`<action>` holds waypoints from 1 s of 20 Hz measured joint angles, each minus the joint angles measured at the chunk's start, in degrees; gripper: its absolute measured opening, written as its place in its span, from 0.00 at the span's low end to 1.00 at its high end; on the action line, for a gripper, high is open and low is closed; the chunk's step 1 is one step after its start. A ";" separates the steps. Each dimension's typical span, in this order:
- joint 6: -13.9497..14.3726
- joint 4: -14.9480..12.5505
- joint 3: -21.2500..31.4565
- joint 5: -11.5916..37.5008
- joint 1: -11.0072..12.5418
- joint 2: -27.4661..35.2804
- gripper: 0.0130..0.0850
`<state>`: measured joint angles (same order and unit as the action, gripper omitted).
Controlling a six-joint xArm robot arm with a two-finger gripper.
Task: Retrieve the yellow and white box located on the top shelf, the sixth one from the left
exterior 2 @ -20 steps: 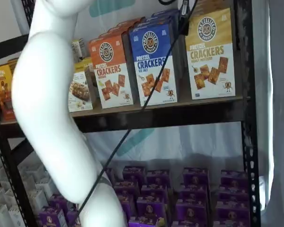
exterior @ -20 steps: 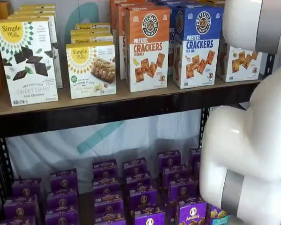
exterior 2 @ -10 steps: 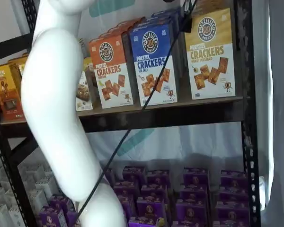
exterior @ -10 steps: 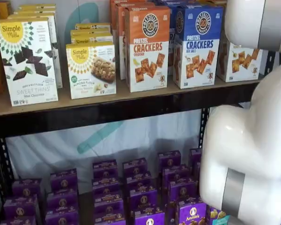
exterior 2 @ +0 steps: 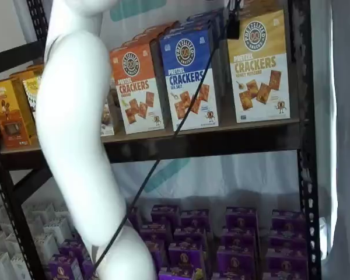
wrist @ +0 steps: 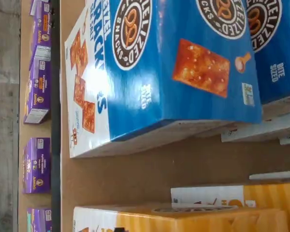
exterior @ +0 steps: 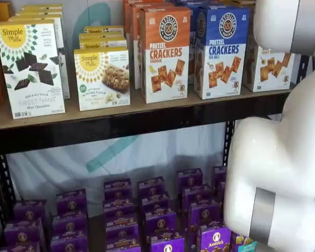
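stage: approach, nothing taken | yellow and white box stands untouched on the top shelf, beside the blue box | hand above it, spread wide, empty | left: grasp, lift out

A: One shelf view faces the top shelf almost square-on from near, reaching down to the purple boxes on the lower level, with the white arm filling its right side.

B: The other looks from the right end of that shelf at an angle toward the left, the arm close in front.

A: What do they share?

B: The orange crackers carton, the blue crackers carton and the yellow and white box. The wrist view sits very near the blue carton's top, turned on its side.
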<state>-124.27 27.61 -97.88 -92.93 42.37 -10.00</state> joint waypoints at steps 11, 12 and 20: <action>-0.13 -3.82 -1.94 0.90 -1.68 1.62 1.00; -0.04 -4.48 -2.70 0.30 -1.85 2.14 1.00; 0.11 -6.57 -4.37 -0.39 -2.59 3.56 1.00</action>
<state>-124.16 21.04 -102.26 -93.32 39.78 -6.43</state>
